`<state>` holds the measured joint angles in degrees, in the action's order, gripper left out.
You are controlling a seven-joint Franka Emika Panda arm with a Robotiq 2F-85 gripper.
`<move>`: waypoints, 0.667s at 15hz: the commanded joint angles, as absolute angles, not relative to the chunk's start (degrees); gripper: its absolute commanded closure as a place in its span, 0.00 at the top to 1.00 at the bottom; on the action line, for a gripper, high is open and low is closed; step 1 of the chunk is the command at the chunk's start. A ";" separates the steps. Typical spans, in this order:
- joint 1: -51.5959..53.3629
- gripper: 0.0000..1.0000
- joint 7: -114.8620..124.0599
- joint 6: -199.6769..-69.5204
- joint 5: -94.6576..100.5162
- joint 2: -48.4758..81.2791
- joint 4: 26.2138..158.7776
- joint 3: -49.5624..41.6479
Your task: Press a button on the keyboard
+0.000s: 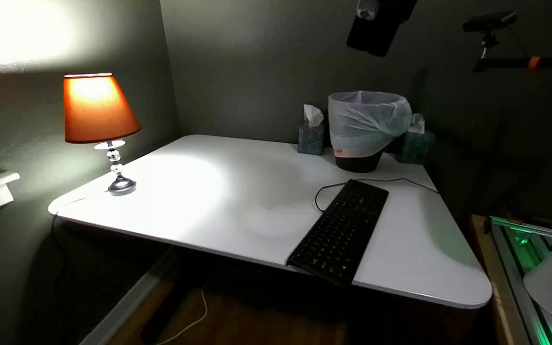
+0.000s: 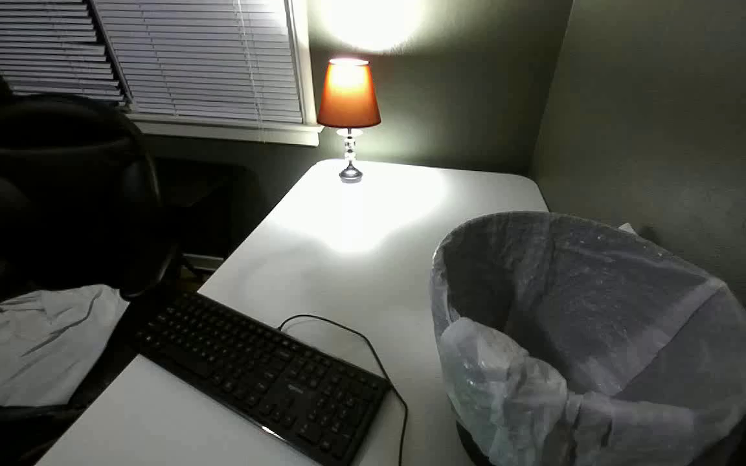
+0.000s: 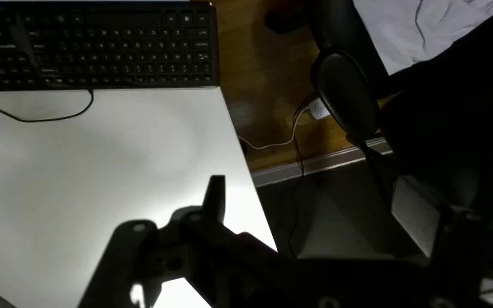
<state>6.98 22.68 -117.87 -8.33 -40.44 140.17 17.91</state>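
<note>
The long black keyboard (image 1: 340, 232) lies flat on the white table in both exterior views (image 2: 256, 369), one end sticking out over the table edge in an exterior view. Its thin black cable (image 2: 363, 336) runs from its long side. The keyboard also shows at the top left of the wrist view (image 3: 101, 51). My gripper (image 3: 317, 201) is open, its two fingers wide apart with nothing held between them. It is apart from the keyboard. High at the top edge of an exterior view, a dark part of the arm or gripper (image 1: 375, 31) hangs above the table.
A bin with a white liner (image 1: 367, 124) stands on the table between two tissue boxes (image 1: 311, 140) (image 1: 417, 146). A lit orange lamp (image 1: 96, 110) stands at the far table corner. A black chair (image 2: 68, 188) with grey cloth (image 2: 43, 343) is beside the table.
</note>
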 commanded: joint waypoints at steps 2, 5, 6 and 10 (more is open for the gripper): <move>7.29 1.00 22.86 -117.80 -8.08 -40.34 140.09 17.65; 7.29 1.00 22.86 -117.80 -8.08 -40.34 140.09 17.65; 7.29 1.00 22.86 -117.80 -8.08 -40.34 140.09 17.65; 3.79 1.00 27.25 -121.81 -7.04 -43.06 143.67 16.74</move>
<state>5.95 24.21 -118.79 -7.76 -40.61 140.41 17.64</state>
